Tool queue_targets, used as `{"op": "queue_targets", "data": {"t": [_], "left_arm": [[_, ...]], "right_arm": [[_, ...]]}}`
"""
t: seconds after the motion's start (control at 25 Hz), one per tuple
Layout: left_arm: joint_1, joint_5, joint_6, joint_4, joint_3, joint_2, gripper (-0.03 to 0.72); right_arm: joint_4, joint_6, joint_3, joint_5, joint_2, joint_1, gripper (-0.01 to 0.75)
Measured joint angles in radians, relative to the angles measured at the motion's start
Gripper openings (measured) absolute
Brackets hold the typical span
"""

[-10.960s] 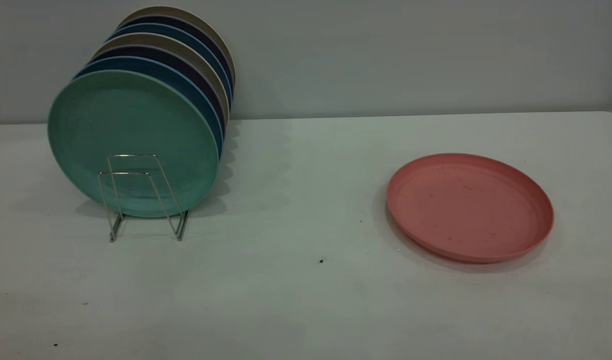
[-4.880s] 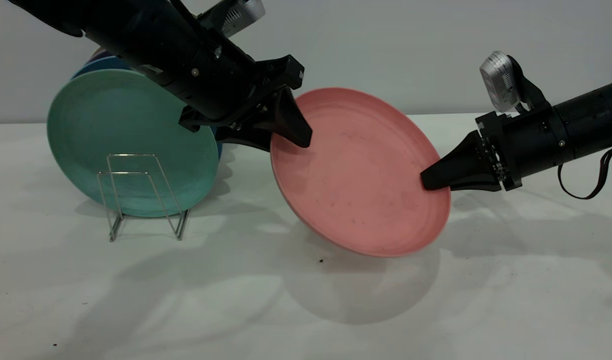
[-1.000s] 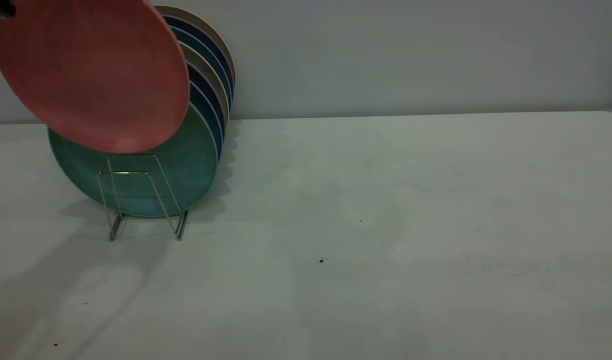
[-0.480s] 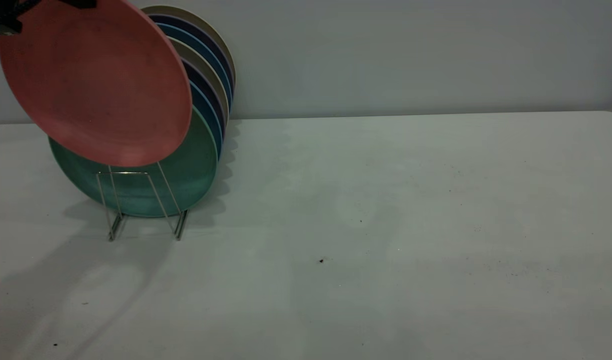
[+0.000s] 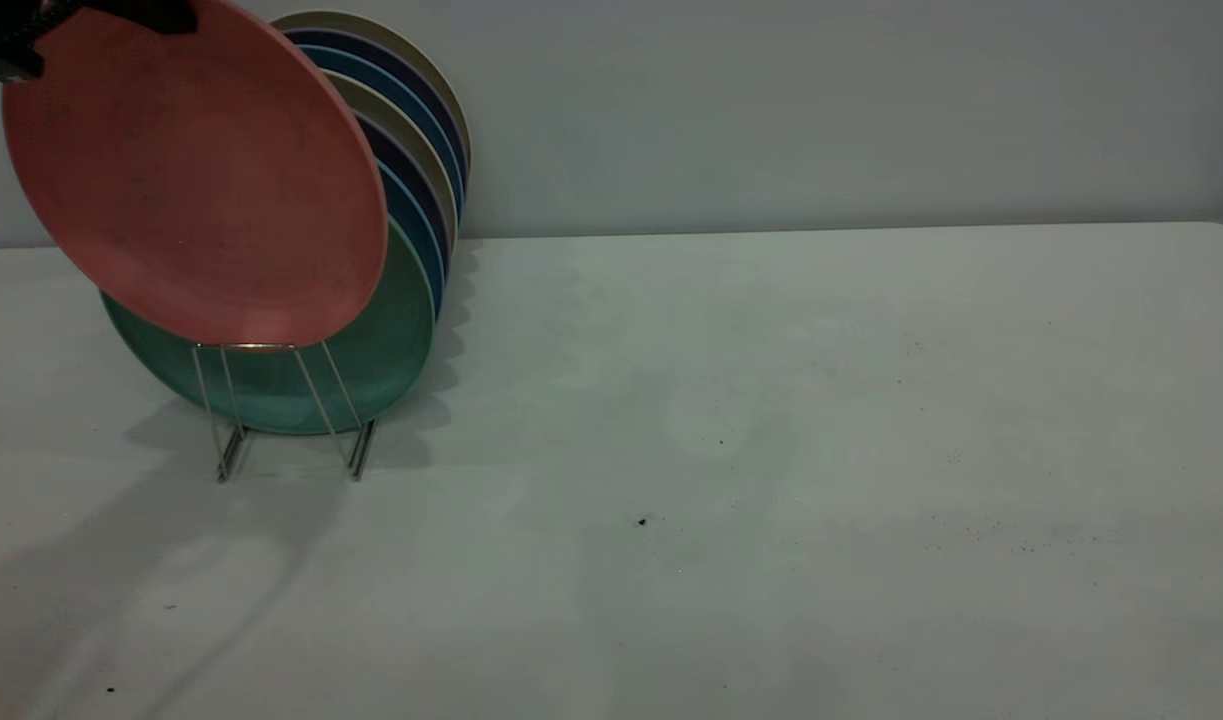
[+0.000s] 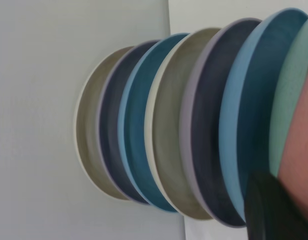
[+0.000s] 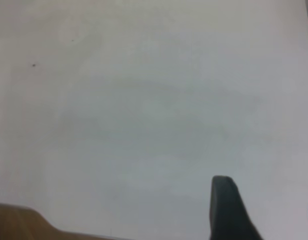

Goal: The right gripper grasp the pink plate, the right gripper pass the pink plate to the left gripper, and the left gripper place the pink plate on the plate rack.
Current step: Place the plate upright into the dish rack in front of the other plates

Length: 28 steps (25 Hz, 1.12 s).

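— What's the left gripper (image 5: pixel 31 25) doing?
— Clamped on the pink plate's (image 5: pixel 196 175) top edge. Below it, the plate hangs tilted, its bottom edge at the plate rack's (image 5: pixel 271 405) front loop; behind stands the green plate (image 5: pixel 371 350).
— And the right gripper (image 7: pixel 229 210)?
— Over bare table (image 7: pixel 144 100); one finger shows, so I can't tell.

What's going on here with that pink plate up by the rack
The left gripper holds the pink plate by its top edge, tilted, in front of the green plate at the front of a row of plates on the plate rack. The pink plate's lower edge sits about level with the top of the front wire loop; it is not yet set into the rack. The right gripper is away over bare table, holding nothing.
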Motion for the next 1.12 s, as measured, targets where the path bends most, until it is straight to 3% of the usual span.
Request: {"op": "queue_targets", "data": {"t": [0.44, 0.6, 0.88, 1.12], "left_arm": [[0.0, 0.017, -0.072, 0.0, 0.0, 0.02, 0.073], [0.0, 0.027, -0.076, 0.0, 0.0, 0.022, 0.143], [0.0, 0.034, -0.156, 0.001, 0.0, 0.022, 0.331], [0.0, 0.035, -0.181, 0.001, 0.0, 0.022, 0.379]], "right_arm": [[0.0, 0.0, 0.0, -0.001, 0.0, 0.0, 0.401], [0.0, 0.0, 0.0, 0.0, 0.0, 0.0, 0.401], [0.0, 0.0, 0.0, 0.0, 0.0, 0.0, 0.401], [0.0, 0.0, 0.0, 0.0, 0.0, 0.0, 0.401]]}}
